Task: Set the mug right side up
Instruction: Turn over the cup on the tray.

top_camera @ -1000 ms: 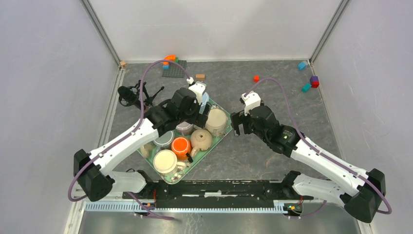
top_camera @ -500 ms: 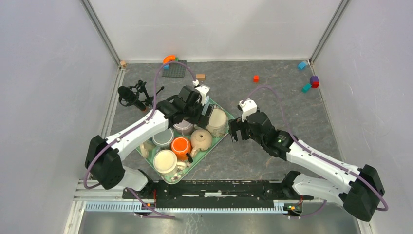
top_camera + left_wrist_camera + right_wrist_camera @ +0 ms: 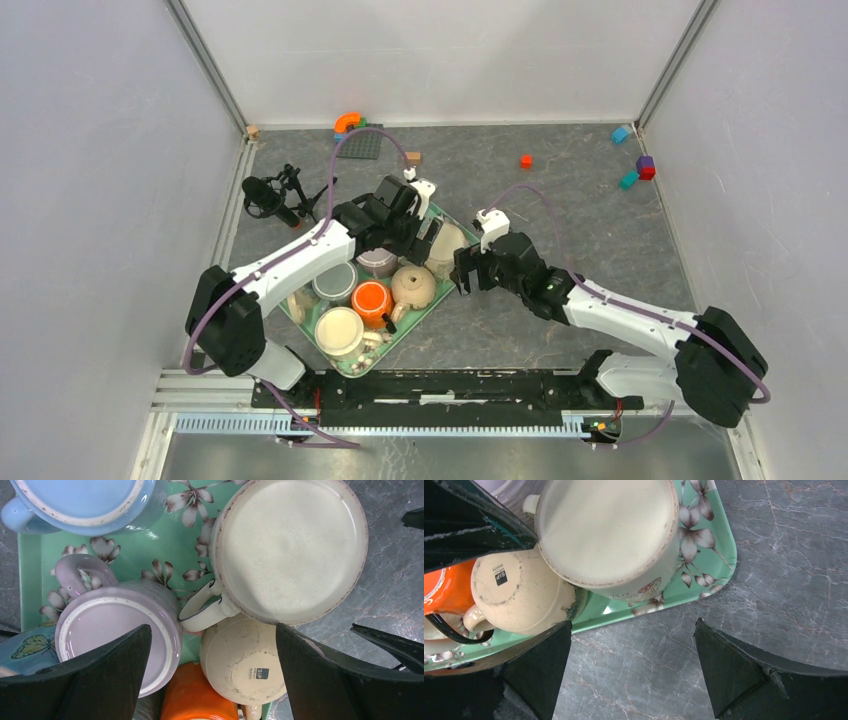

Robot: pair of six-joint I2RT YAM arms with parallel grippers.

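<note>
Mug (cream) bottom-up on tray

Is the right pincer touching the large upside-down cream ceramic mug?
Apart: right wrist view shows green floral tray between the right pincer and the cream mug.

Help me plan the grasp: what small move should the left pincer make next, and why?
Probably lower the left pincer slightly: its open fingers roughly flank the handle of the big cream mug, which stands bottom-up on the green tray.
</note>
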